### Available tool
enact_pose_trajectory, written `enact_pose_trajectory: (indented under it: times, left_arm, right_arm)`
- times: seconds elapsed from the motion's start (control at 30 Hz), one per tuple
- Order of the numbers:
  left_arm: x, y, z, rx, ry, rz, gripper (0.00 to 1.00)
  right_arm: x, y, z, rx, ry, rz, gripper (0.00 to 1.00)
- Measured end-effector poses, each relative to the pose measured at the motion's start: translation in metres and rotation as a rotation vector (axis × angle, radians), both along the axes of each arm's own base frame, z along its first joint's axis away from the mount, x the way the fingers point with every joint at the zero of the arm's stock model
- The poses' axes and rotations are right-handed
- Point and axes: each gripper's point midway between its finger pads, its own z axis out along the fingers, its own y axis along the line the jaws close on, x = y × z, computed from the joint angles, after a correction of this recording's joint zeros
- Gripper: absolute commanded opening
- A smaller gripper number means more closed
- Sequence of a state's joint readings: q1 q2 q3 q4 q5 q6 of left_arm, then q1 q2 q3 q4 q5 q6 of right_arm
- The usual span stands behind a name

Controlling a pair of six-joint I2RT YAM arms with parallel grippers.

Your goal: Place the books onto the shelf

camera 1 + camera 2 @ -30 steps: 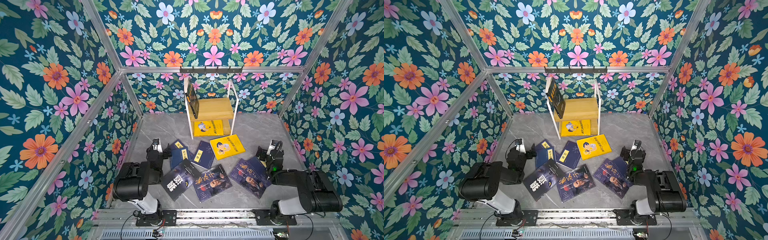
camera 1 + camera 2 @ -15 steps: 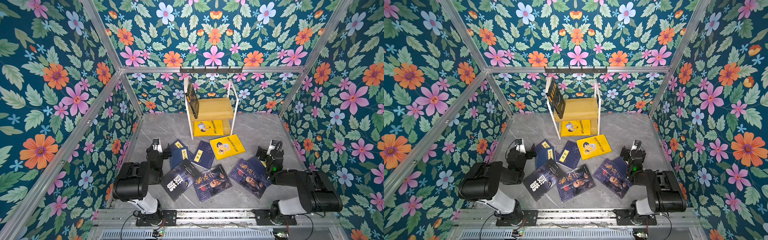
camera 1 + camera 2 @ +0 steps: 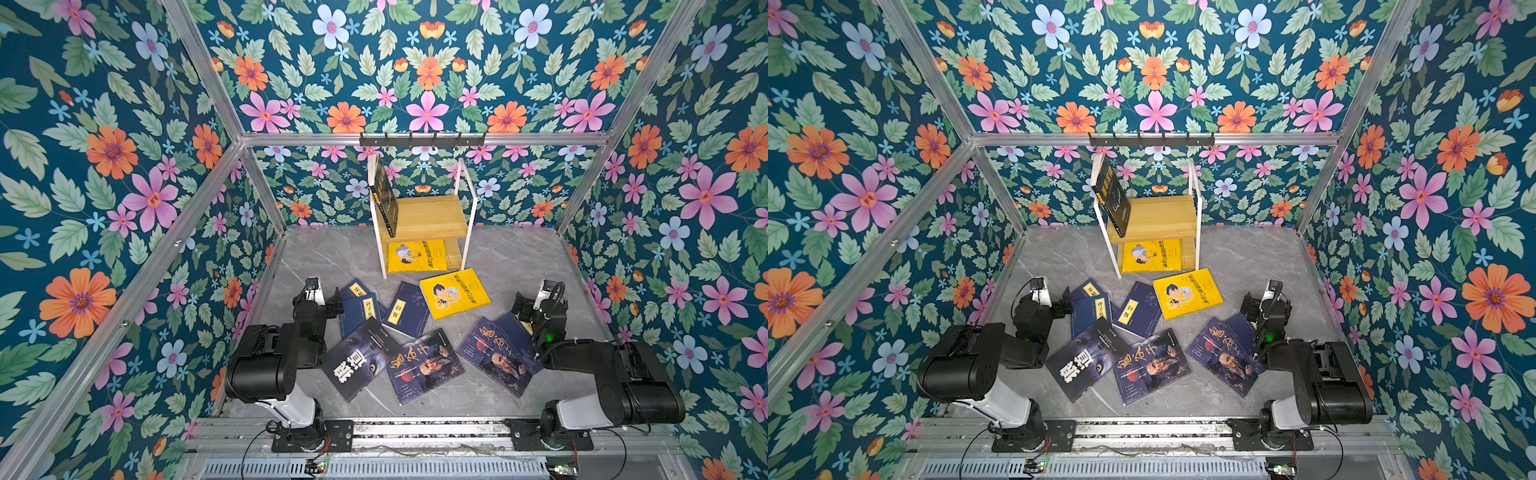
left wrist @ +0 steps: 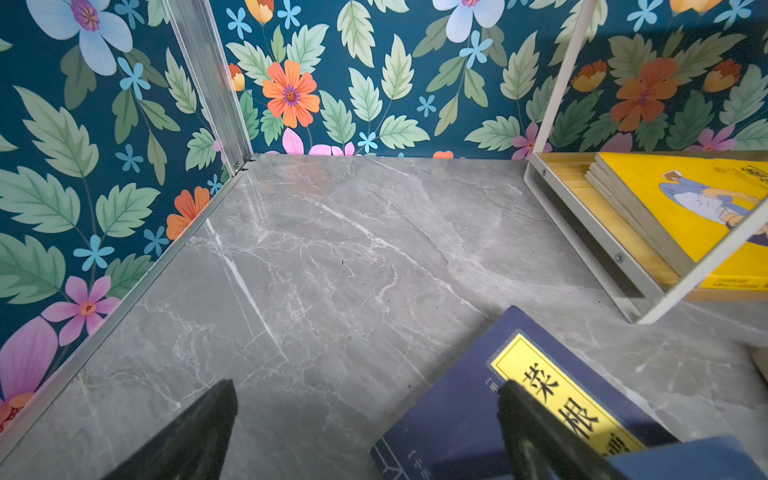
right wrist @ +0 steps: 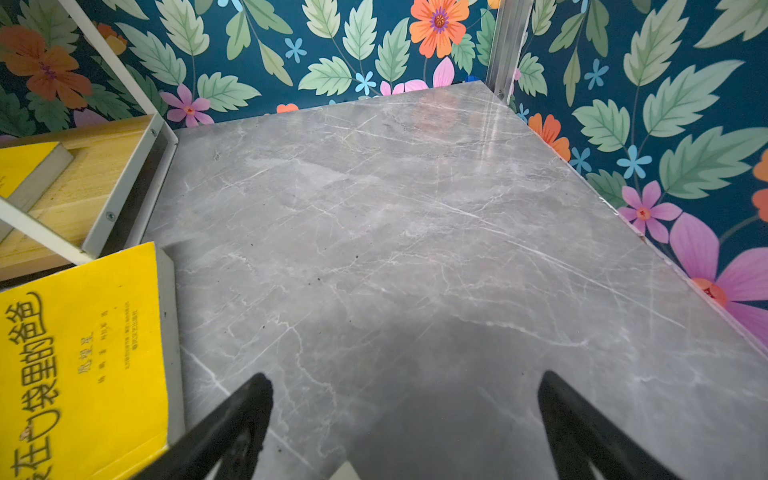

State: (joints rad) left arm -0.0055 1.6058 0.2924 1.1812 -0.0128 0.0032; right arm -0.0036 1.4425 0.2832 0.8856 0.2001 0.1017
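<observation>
Several books lie flat on the grey floor in both top views: navy ones with yellow labels (image 3: 362,311) (image 3: 409,309), a yellow one (image 3: 455,293), a black one with white characters (image 3: 357,363), and two purple-blue ones with a bearded man (image 3: 424,365) (image 3: 498,353). The shelf (image 3: 432,216) stands at the back. A dark book (image 3: 384,195) leans on its upper board and a yellow book (image 3: 415,255) lies on the lower one. My left gripper (image 4: 368,388) is open, one finger above a navy book (image 4: 457,415). My right gripper (image 5: 405,379) is open over bare floor, beside the yellow book (image 5: 83,353).
Flowered walls with aluminium posts (image 3: 257,187) close in the floor on three sides. A black hook rail (image 3: 422,140) hangs above the shelf. Bare grey floor (image 3: 332,253) lies on either side of the shelf. A metal rail (image 3: 415,430) carries both arm bases at the front.
</observation>
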Motion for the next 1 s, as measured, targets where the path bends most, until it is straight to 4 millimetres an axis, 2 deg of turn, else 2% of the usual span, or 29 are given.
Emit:
enact_pose_trajectory:
  times: [0.3, 0.4, 0.47, 0.57, 0.63, 0.7, 0.8, 0.9, 1.0]
  left_arm:
    - [0.000, 0.000, 0.000, 0.000, 0.000, 0.000, 1.00]
    - [-0.001, 0.000, 0.008, 0.000, -0.010, 0.000, 1.00]
    - [0.008, -0.002, 0.032, -0.001, -0.036, -0.015, 1.00]
    - [0.031, -0.008, 0.076, -0.004, -0.057, -0.045, 1.00]
    - [0.042, -0.008, 0.089, -0.015, -0.004, -0.043, 1.00]
    - [0.046, -0.006, 0.092, -0.055, 0.088, -0.018, 1.00]
    - [0.033, -0.002, 0.088, -0.118, 0.228, 0.026, 1.00]
    - [0.016, -0.001, 0.086, -0.192, 0.331, 0.065, 1.00]
    - [-0.007, 0.000, 0.072, -0.285, 0.424, 0.098, 1.00]
  right_arm:
    - [0.000, 0.000, 0.000, -0.004, 0.000, -0.004, 0.98]
    - [-0.002, 0.011, 0.005, -0.028, -0.009, 0.036, 0.98]
    - [0.000, 0.027, 0.023, -0.044, -0.018, 0.099, 0.98]
    - [0.016, 0.043, 0.080, -0.016, -0.099, 0.159, 0.95]
    - [0.017, 0.051, 0.094, 0.012, -0.090, 0.184, 0.95]
    - [0.015, 0.070, 0.097, 0.052, -0.032, 0.250, 0.94]
    - [0.012, 0.100, 0.114, 0.132, 0.007, 0.344, 0.94]
    - [0.004, 0.145, 0.126, 0.212, 0.068, 0.466, 0.94]
    - [-0.008, 0.200, 0.132, 0.262, 0.145, 0.606, 0.94]
